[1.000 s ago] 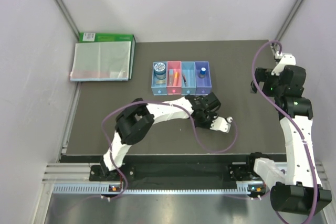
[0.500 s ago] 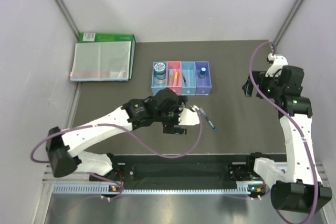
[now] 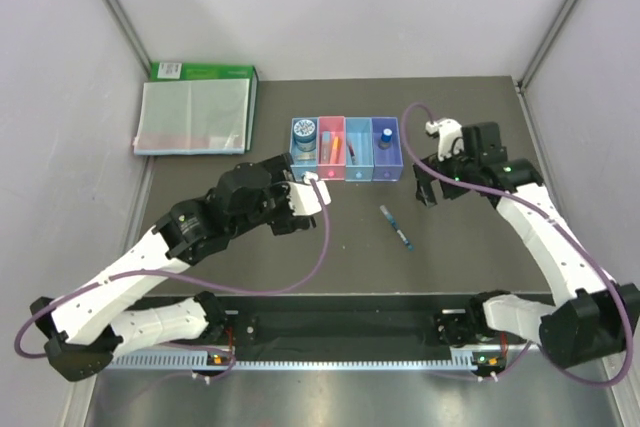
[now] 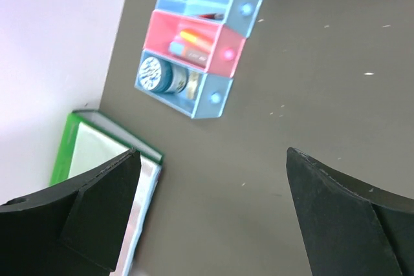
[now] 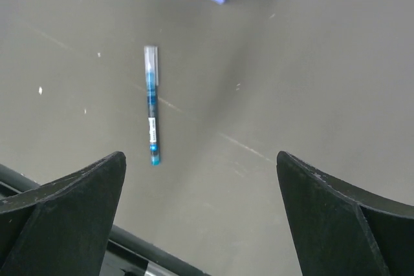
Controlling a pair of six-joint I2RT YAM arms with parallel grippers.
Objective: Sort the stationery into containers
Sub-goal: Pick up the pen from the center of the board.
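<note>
A blue pen (image 3: 396,226) lies loose on the dark table in front of the containers, and shows too in the right wrist view (image 5: 152,105). The containers (image 3: 345,148) are a joined row of four bins. A round jar (image 4: 152,72) sits in the left light-blue bin, an orange highlighter (image 4: 194,38) in the pink one, and a blue-capped bottle (image 3: 386,134) in the purple one. My left gripper (image 3: 283,209) hangs open and empty left of the pen, its jaws (image 4: 210,153) wide over bare table. My right gripper (image 3: 432,190) is open and empty, up and right of the pen (image 5: 200,156).
A clear folder on a flat green box (image 3: 195,112) lies at the back left, its edge showing beside my left fingers (image 4: 97,153). Pale walls close in the table on three sides. A metal rail (image 3: 330,357) runs along the near edge.
My left gripper opened and left the blue pen on the table, then pulled back to the left. My right arm swung in from the far right toward the pen and bins.
</note>
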